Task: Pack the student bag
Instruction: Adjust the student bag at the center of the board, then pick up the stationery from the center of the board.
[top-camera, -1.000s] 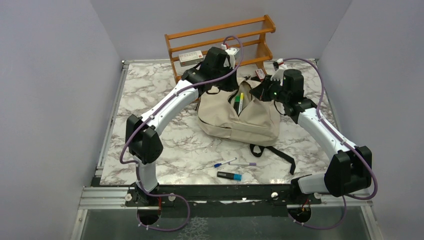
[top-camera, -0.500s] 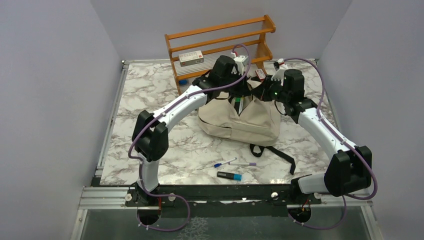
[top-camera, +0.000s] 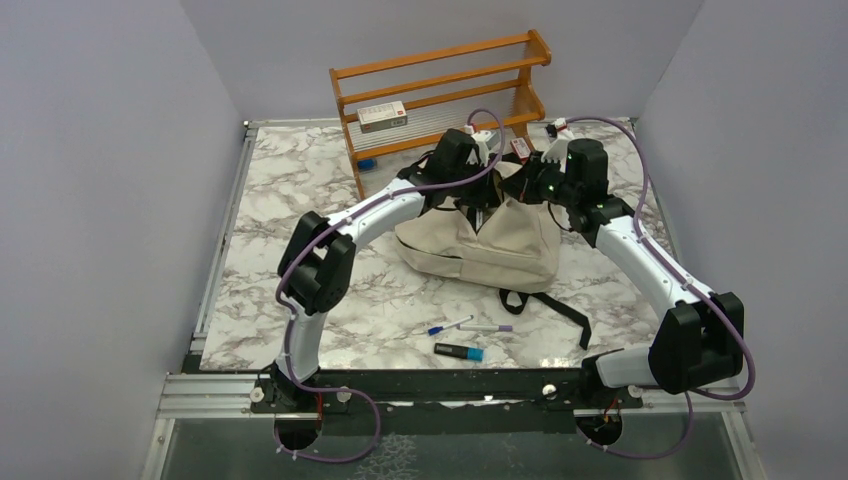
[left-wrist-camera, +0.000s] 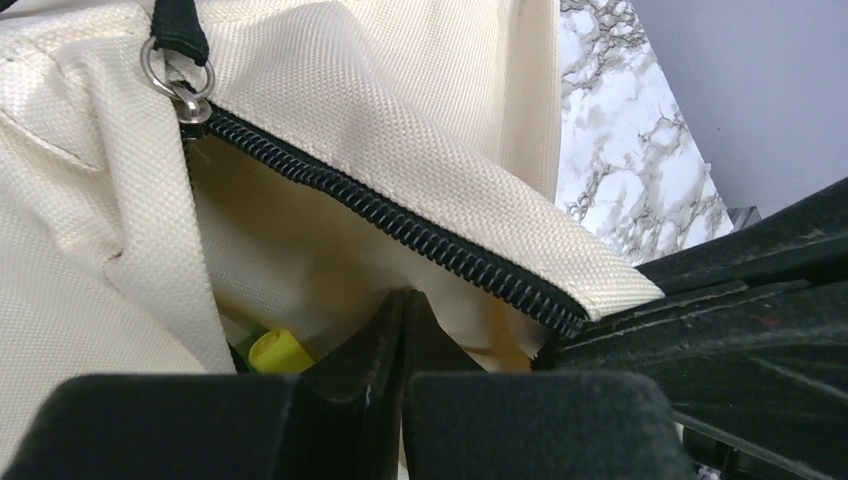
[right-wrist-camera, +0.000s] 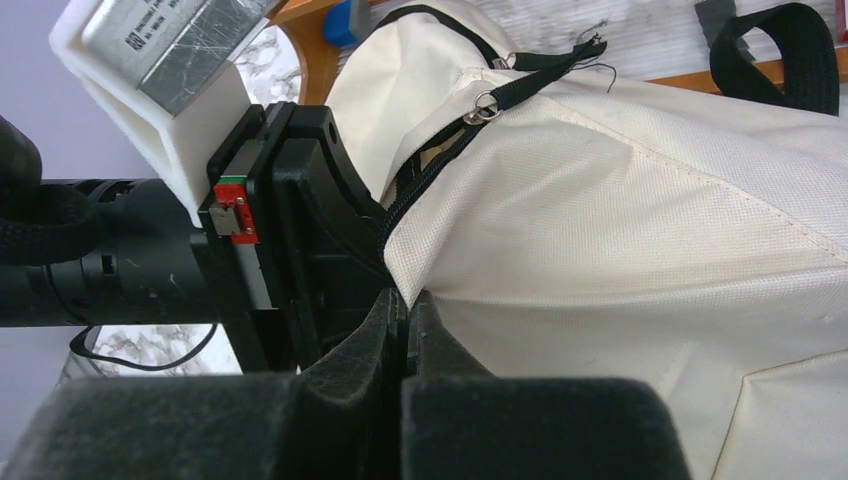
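Observation:
The beige student bag (top-camera: 490, 245) lies in the middle of the table with its black zipper (left-wrist-camera: 400, 222) open. My right gripper (top-camera: 522, 188) is shut on the fabric edge of the opening (right-wrist-camera: 420, 270) and holds it up. My left gripper (top-camera: 478, 200) is shut, and its tips (left-wrist-camera: 403, 297) are just inside the opening, with nothing visible between them. A yellow marker cap (left-wrist-camera: 275, 350) shows inside the bag, left of the tips. The zipper pull (left-wrist-camera: 180, 85) hangs at the far end of the opening and also shows in the right wrist view (right-wrist-camera: 487, 100).
A wooden rack (top-camera: 440, 75) with a small box (top-camera: 381, 115) stands behind the bag. Two pens (top-camera: 450, 325) (top-camera: 485, 328) and a black marker with a blue cap (top-camera: 458, 351) lie near the front edge. A black strap (top-camera: 548, 305) trails from the bag.
My left arm has come down into the bag's opening, and now covers the markers that showed in it. The right arm and bag have stayed put.

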